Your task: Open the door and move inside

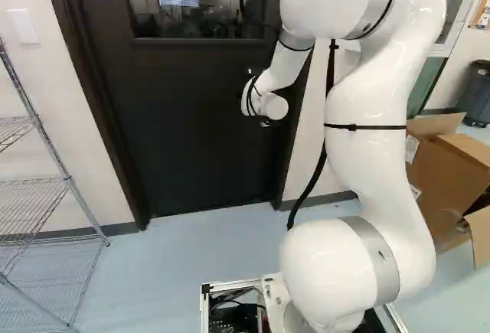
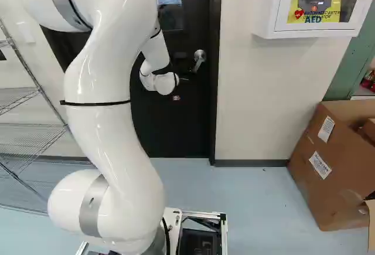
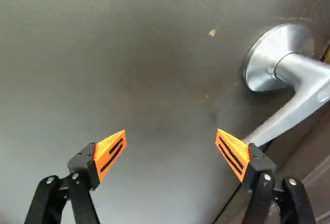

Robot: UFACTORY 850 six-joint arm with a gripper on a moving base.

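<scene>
The pincer (image 2: 180, 88) is facing the dark door (image 2: 170, 129), its orange-padded fingers standing wide apart. The silver lever handle (image 3: 304, 74) is sitting ahead, beside one finger, outside the gap between them.

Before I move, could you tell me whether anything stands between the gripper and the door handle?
Nothing visible does. The door handle lies outside the open jaws of the gripper, one jaw hiding its lever's end.
</scene>
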